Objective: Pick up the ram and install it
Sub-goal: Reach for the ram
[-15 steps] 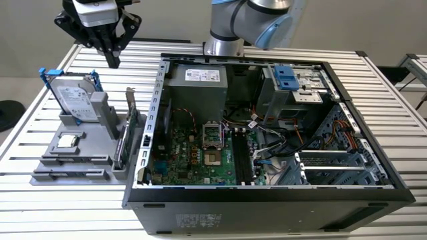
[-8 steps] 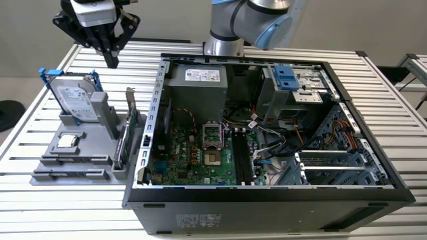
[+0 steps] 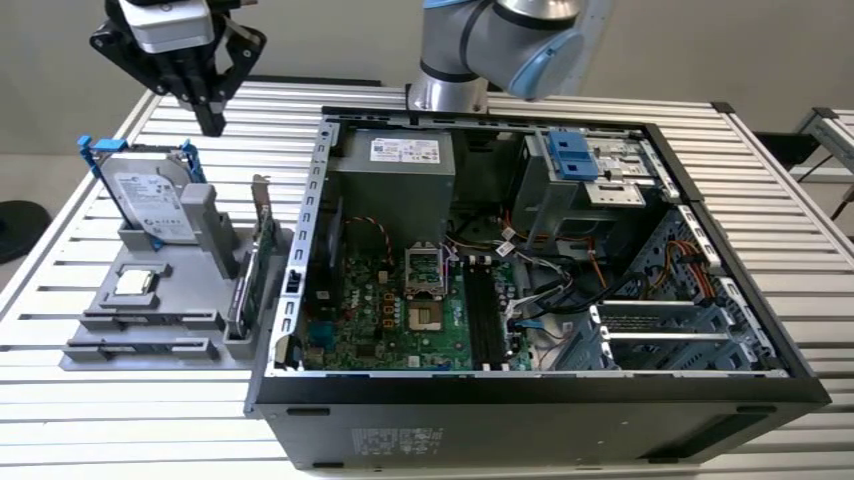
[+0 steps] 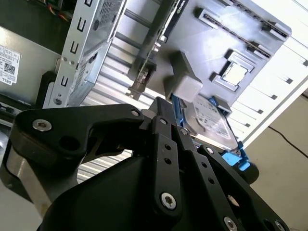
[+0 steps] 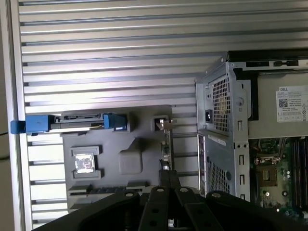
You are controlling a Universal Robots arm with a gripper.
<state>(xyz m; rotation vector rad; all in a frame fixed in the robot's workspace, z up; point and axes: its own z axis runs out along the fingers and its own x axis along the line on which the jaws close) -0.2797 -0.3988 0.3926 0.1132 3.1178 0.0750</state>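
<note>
Closest to the lens in the second wrist view, the gripper (image 4: 161, 107) has its black fingers pressed together on nothing. Starting at the exterior view's left, it hangs high near the hard drive (image 3: 140, 195) at the far end of the gray holder (image 3: 134, 330). The ram (image 3: 242, 298) seems to stand on edge in that holder, just beside the green card (image 3: 271, 235). Further right, the open computer case (image 3: 534, 388) shows dark memory slots (image 3: 487, 320) that look empty, so I judge neither pickup nor install is done.
</note>
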